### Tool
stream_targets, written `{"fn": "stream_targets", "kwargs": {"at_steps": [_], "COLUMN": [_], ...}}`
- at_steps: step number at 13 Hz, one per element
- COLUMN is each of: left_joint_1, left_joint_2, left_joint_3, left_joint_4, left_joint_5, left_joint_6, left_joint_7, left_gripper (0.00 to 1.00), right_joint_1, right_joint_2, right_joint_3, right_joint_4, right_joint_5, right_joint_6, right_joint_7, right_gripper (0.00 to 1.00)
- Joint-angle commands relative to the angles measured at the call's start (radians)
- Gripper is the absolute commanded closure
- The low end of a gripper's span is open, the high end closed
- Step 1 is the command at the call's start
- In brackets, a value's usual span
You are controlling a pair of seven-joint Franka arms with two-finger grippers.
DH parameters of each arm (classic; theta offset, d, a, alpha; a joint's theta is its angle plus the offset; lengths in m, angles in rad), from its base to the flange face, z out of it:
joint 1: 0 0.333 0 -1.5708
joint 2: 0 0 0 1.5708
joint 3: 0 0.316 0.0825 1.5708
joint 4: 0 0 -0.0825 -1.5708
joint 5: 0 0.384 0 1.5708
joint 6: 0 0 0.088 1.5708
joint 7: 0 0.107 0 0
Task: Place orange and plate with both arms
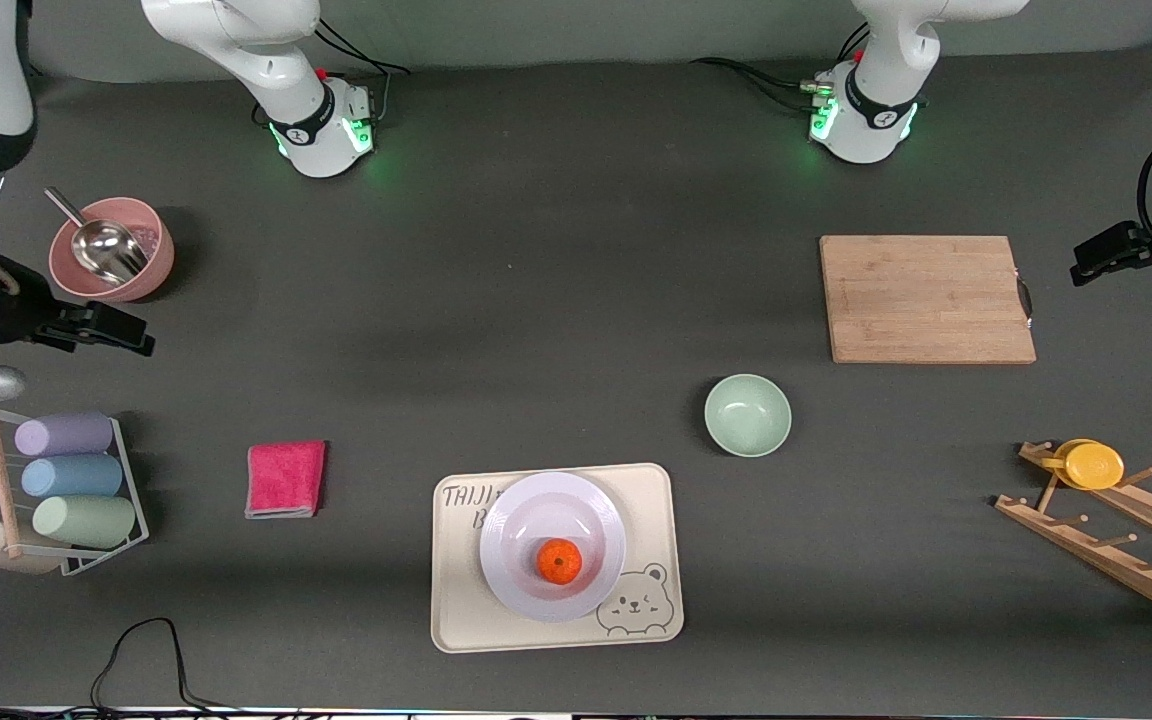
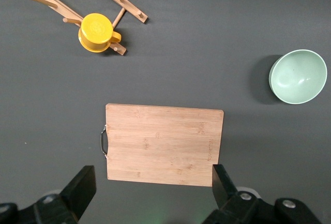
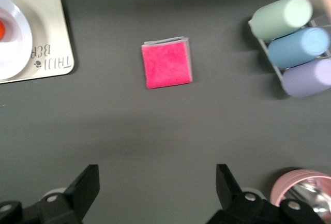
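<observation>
The orange (image 1: 558, 561) sits in the plate (image 1: 536, 520) on the tray (image 1: 651, 500), while the left hand (image 2: 154, 190) and right hand (image 3: 158, 189) hang released, empty, over the tabletop (image 1: 536, 300).

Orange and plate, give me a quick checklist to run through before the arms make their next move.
1. Orange sits in the plate: ok.
2. Plate rests on the cream tray, inside its edges: ok.
3. Left gripper open, holding nothing, up over the table at the cutting board: ok.
4. Right gripper open, holding nothing, up over the table between the pink bowl and the pink cloth: ok.
5. Both arms away from the tray: ok.
6. Green bowl stands apart from the tray: ok.
</observation>
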Motion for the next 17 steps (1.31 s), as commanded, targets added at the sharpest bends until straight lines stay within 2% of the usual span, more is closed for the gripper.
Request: {"fn": "stream_targets", "kwargs": {"at_steps": [1,17], "left_joint_1": [-0.014,0.000], "left_joint_2": [-0.026,-0.015], "left_joint_3": [0.008,0.013], "left_joint_4": [-0.012,0.000], "left_joint_5": [0.000,0.002], "left_joint_6": [0.006,0.017], "left_joint_7": [0.015,0.014], "left_gripper": [0.00,0.00], "right_joint_1": [0.002,0.002], "right_joint_2": [-0.045,-0.065], "right_joint_3": [-0.041,-0.055], "right_joint_4": [-0.024,-0.023], "right_joint_5": [-0.025,-0.025], "right_joint_6": [-0.028,-0.076], "right_joint_7": [-0.064,-0.089], "right_gripper": [0.00,0.00]}}
